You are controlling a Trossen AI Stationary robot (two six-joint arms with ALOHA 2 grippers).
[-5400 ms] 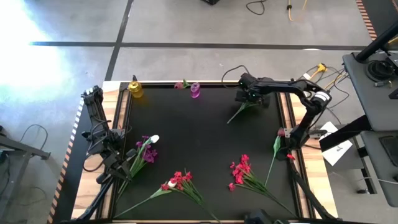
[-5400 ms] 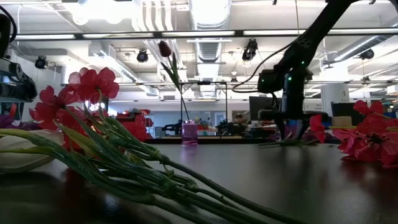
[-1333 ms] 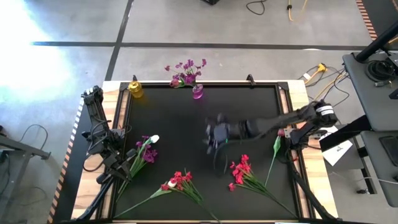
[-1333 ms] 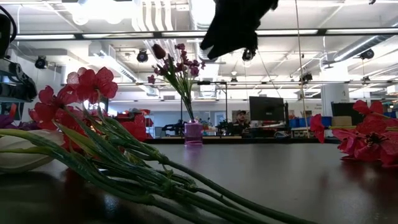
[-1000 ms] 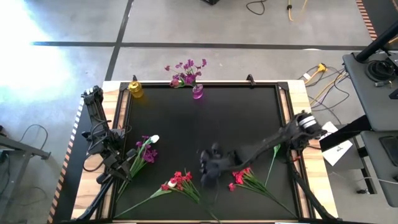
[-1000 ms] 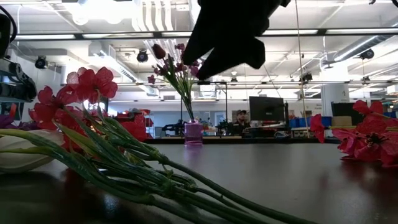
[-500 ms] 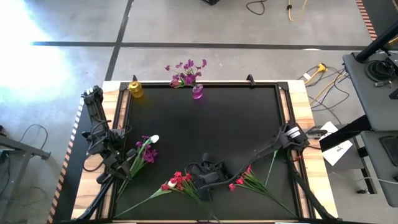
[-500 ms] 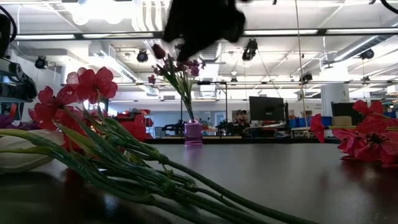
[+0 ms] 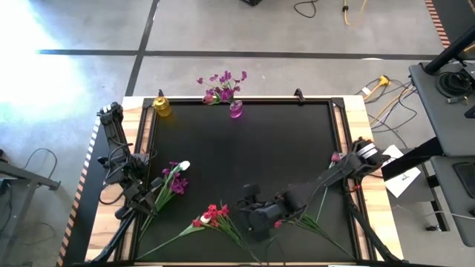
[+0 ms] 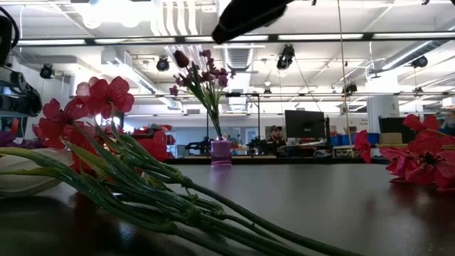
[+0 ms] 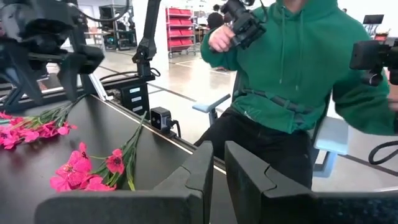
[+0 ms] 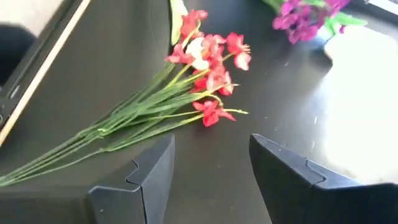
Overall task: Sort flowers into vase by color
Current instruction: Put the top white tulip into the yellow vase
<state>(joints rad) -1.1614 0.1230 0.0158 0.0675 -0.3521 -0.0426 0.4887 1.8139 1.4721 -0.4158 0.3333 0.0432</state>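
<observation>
The landmark here is the small purple vase (image 9: 236, 110) at the far edge of the desk (image 9: 245, 159), and everything else sits nearer the camera side than it does.

Nearest, at the desk's front edge, a red-pink spray (image 9: 211, 216) lies flat with its long stems trailing toward the front. The right gripper (image 9: 256, 215) hangs low just beside that spray, to the right of its blooms, its fingers spread apart and holding nothing. In the right wrist view the same red-pink blooms (image 12: 208, 56) lie just ahead of the parted fingers (image 12: 140, 174), which suggests the gripper is being lined up to take this bunch by its stems. A second red-pink spray (image 9: 300, 215) lies partly under that arm, farther right.

A little closer to the vase, toward the left side, a purple-and-white bunch (image 9: 175, 178) rests beside the left gripper (image 9: 137, 194), which waits at the desk's left edge with its fingers closed and empty. A lone pink bud (image 9: 335, 158) lies at the right edge.

Farthest, purple flowers (image 9: 221, 83) already stand upright in the purple vase, so that colour looks partly sorted. A yellow vase (image 9: 161, 107) to its left stands empty, probably meant for another colour.
</observation>
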